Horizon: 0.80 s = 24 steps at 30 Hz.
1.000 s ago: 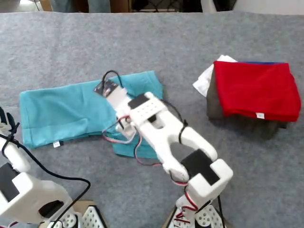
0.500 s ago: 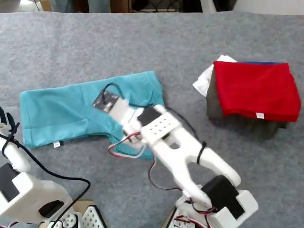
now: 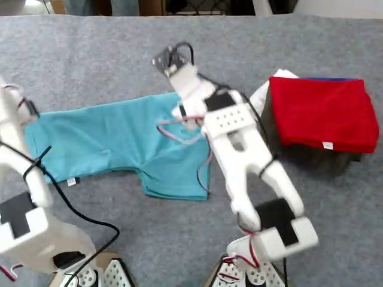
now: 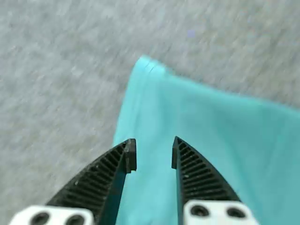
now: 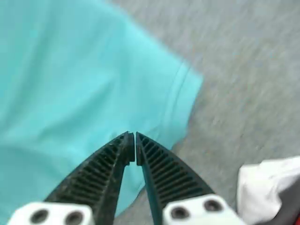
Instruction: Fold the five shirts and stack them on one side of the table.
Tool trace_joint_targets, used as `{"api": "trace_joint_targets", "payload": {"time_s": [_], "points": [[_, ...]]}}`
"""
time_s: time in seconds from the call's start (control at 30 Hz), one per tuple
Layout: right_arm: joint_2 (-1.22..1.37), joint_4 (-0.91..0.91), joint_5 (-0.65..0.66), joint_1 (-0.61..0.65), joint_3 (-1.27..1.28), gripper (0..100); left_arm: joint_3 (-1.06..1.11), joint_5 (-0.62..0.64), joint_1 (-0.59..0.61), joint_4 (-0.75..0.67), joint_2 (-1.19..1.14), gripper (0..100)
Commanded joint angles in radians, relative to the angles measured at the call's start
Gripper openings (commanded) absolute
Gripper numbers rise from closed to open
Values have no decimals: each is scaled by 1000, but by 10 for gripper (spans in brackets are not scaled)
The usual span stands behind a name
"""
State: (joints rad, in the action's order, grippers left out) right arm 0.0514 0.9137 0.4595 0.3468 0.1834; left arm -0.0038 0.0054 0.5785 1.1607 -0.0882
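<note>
Black-fingered, the left gripper [image 4: 153, 152] hung part-open and empty above the teal shirt's [image 4: 211, 140] left end. The right gripper [image 5: 135, 140], nearly shut and seemingly empty, hung above its right end. The shirt lay lengthwise across the table [image 3: 90, 60], left of the stack [image 3: 323, 113].

Claw [image 5: 135, 140] tips together above teal shirt [image 5: 70, 84] sleeve, grey table [image 5: 248, 65], white cloth [image 5: 269, 180] corner nearby

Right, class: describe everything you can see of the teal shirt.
The teal shirt is soft knit-looking fabric, spread flat on the grey felt table, lightly creased. One sleeve points toward the arm bases; a small white tag shows at its near edge. The open left gripper is above one stitched corner, the shut right gripper above another.
</note>
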Motion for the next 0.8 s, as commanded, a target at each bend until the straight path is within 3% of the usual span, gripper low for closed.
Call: {"api": "trace_joint_targets", "payload": {"time_s": [0.0,0.07,0.3,0.53,0.77], "points": [[171,-14,3,-17,-265,15,-50,80,-25,-130,-55,69],[295,-14,3,-17,-371,15,-51,69,-27,-176,-114,27],[702,6,2,-78,-697,15,-59,57,-18,-333,-373,42],[900,195,8,-149,-974,15,-189,66,64,-235,-471,30],[895,442,9,-83,-1313,15,-300,60,70,-195,-486,30]]}}
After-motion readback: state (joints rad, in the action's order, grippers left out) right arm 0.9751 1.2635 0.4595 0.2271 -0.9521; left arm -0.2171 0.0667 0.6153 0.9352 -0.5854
